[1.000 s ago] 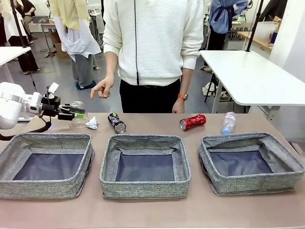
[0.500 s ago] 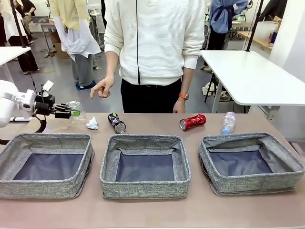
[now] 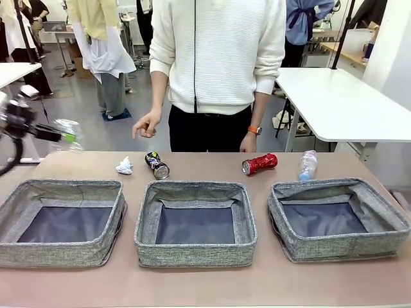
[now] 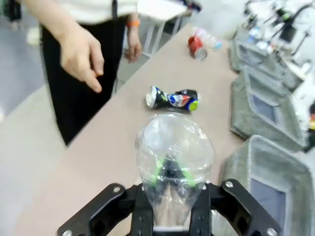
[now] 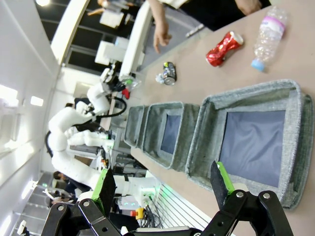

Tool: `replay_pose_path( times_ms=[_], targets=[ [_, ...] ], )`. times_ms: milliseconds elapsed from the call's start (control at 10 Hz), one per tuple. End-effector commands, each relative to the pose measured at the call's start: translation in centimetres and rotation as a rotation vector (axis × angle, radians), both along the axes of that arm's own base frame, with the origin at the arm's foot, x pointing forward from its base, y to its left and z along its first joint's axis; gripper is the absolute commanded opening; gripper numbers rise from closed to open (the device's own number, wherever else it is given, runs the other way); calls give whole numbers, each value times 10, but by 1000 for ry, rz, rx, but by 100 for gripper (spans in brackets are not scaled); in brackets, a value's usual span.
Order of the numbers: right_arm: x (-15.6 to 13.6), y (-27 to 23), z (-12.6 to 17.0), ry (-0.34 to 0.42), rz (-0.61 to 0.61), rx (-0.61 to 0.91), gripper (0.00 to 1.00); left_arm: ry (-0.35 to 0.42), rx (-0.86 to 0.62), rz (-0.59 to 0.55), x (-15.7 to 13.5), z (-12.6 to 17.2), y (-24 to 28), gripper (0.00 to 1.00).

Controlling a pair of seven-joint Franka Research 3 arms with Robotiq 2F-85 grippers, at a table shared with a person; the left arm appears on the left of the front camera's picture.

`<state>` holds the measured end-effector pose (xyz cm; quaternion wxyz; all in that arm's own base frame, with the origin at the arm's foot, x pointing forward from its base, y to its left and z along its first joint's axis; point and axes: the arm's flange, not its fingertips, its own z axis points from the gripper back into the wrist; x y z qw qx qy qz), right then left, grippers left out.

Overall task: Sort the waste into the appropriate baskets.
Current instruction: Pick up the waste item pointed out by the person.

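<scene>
My left gripper (image 3: pixel 66 136) hangs blurred at the far left, above the table's back corner, shut on a clear plastic cup (image 3: pixel 68 133). In the left wrist view the cup (image 4: pixel 174 142) sits between the fingers, the green pads showing through it. On the table's far side lie a white paper wad (image 3: pixel 124 167), a dark can (image 3: pixel 157 165), a red can (image 3: pixel 259 163) and a small clear bottle (image 3: pixel 308 165). Three grey baskets stand in a row: left (image 3: pixel 64 186), middle (image 3: pixel 196 187), right (image 3: pixel 334 186). My right gripper (image 5: pixel 162 187) is open off to the side of the right basket (image 5: pixel 206 132).
A person in a white sweater stands at the far edge, one hand (image 3: pixel 147 124) hanging above the dark can. Bare tabletop runs in front of the baskets. A white table (image 3: pixel 340 102) stands behind at the right.
My left gripper has lifted the cup off the table near the paper wad and drawn it back to the left. The person has shifted slightly right.
</scene>
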<state>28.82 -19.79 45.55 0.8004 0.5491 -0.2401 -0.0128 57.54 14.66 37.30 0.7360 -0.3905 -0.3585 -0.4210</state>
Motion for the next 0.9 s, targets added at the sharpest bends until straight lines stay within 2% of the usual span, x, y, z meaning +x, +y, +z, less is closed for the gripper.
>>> replay_pose_path(
  times_ms=[0, 100, 200, 300, 400, 500, 600, 800],
  targets=[
    [3, -1, 3, -33, -1, 6, 100, 191, -20, 47, -57, 66, -3, 0],
    [3, -1, 3, -33, -1, 6, 100, 323, -96, 50, -79, 90, -1, 0],
    [3, -1, 3, -33, -1, 6, 100, 452, -170, 114, -98, 101, -3, 0],
    [3, -1, 3, -33, -1, 6, 100, 504, -185, 186, -117, 98, -10, 0],
    [3, -1, 3, -33, -1, 6, 100, 521, -186, 263, -137, 87, -16, 0],
    [3, -1, 3, -33, -1, 6, 100, 497, -128, 59, -164, 65, -7, 0],
    [3, -1, 3, -33, -1, 6, 100, 510, -150, 148, -123, 102, -3, 0],
    [3, -1, 3, -33, -1, 6, 100, 510, -150, 148, -123, 102, -3, 0]
  ],
)
